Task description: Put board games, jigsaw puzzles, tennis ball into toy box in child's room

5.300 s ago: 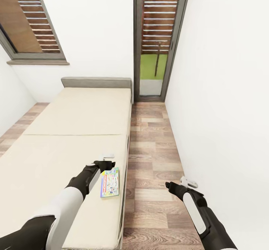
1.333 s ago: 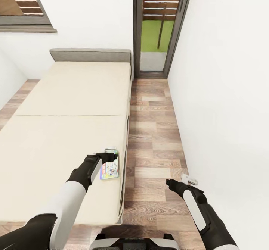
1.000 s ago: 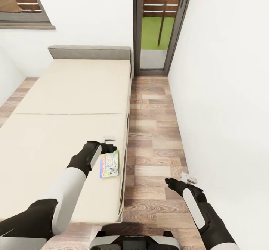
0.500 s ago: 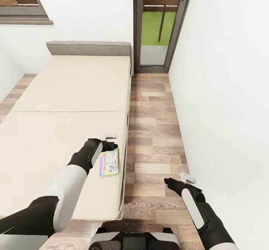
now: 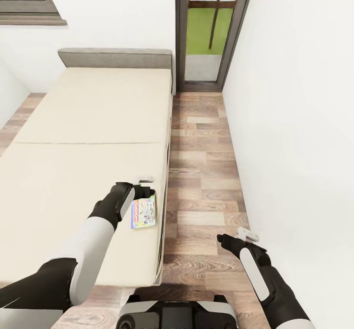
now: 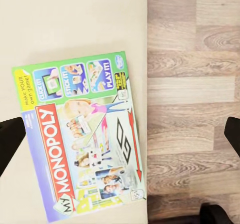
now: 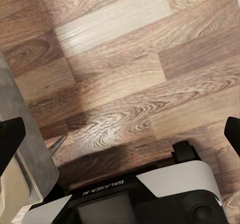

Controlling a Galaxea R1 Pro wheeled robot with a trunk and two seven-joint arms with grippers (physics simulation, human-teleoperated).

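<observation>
**A:** Compare this with a second ago: your left gripper was down at the far end of the board game, and now it hangs just above that end with its fingers spread wide. In the left wrist view both dark fingertips sit well out to either side, touching nothing.

**B:** So the game isn't in hand?

**A:** No. It lies flat on the bed, right at the edge next to the wooden floor, one long side nearly flush with the mattress edge. The whole view has also slid, so your base or head has shifted, not the box.

**B:** And the right gripper?

**A:** Parted too, idle over the floor, holding nothing. You likely need another attempt at the pick; that long side looks like the easiest place to pinch.
</observation>
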